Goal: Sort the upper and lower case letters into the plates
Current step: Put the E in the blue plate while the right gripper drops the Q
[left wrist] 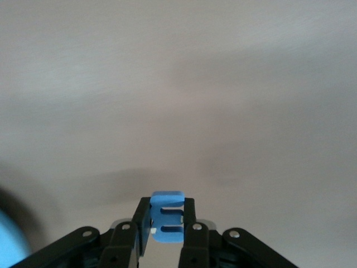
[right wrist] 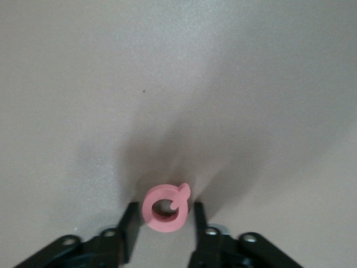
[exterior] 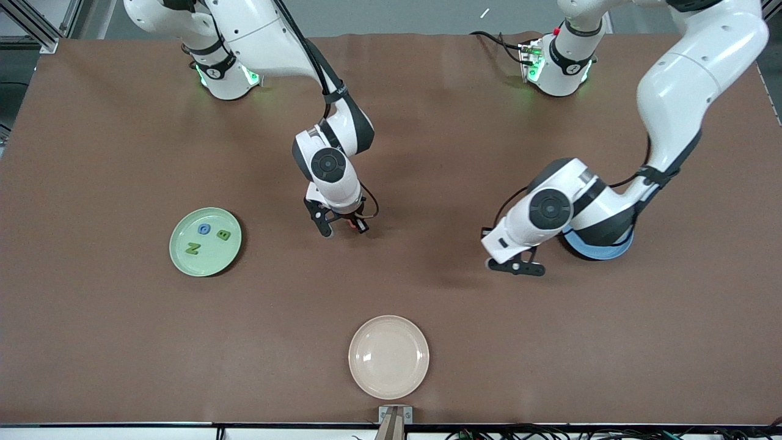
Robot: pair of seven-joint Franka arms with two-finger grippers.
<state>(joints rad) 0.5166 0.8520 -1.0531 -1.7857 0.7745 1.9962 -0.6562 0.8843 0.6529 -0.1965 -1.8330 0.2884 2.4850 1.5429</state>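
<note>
The mint green plate holds a blue C, a green B and a green N. My right gripper is low at the table's middle. It is open, with its fingers on either side of the red Q, which lies flat on the table. My left gripper is shut on the blue m and holds it over bare table beside the sky blue plate. The left arm covers most of that plate. The other lower-case letters are hidden.
A cream-beige plate sits near the table's front edge, nearer to the front camera than both grippers. The brown table stretches bare around it.
</note>
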